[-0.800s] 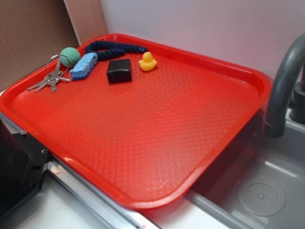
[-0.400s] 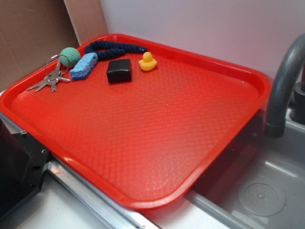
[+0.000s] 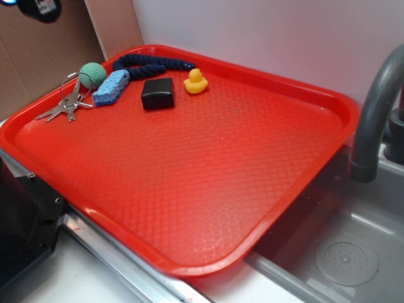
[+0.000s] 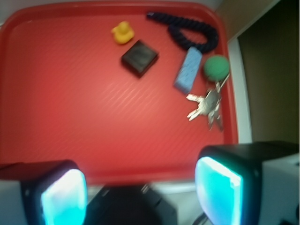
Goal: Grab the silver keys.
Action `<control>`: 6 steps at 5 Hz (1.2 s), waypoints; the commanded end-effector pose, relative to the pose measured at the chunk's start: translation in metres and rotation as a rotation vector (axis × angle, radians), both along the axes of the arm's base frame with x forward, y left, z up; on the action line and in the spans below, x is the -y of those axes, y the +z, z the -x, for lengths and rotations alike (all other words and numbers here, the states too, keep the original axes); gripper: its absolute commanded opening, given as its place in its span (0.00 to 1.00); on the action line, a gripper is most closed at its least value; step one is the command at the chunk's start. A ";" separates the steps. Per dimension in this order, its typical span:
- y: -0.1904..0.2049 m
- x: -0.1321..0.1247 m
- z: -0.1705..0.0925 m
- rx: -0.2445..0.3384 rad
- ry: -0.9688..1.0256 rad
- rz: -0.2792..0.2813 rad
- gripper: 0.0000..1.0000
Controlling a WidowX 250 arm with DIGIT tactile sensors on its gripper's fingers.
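Wrist view, near to far: one gripper [image 4: 140,190], its two pads [image 4: 218,190] spread wide with nothing between them, poised above the near rim of one red tray [image 4: 70,117]. On the tray: one bunch of silver keys [image 4: 206,108] near the right rim; one blue sponge [image 4: 188,70]; one green ball [image 4: 216,67] touching the key ring; one black box [image 4: 139,58]; one yellow duck [image 4: 123,33]; one navy rope [image 4: 192,29], farthest.

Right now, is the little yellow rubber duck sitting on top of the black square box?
No, the yellow rubber duck stands on the red plastic tray beside the black square box, with a gap between them.
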State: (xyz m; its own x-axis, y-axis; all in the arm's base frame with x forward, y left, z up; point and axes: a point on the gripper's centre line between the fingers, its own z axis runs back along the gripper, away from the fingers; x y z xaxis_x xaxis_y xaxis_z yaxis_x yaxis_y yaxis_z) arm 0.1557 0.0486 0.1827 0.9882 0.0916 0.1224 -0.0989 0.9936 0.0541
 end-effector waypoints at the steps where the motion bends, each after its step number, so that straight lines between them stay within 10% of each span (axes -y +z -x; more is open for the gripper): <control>1: -0.064 -0.051 -0.034 0.031 0.051 0.016 1.00; 6: -0.080 -0.055 -0.046 0.014 0.037 -0.001 1.00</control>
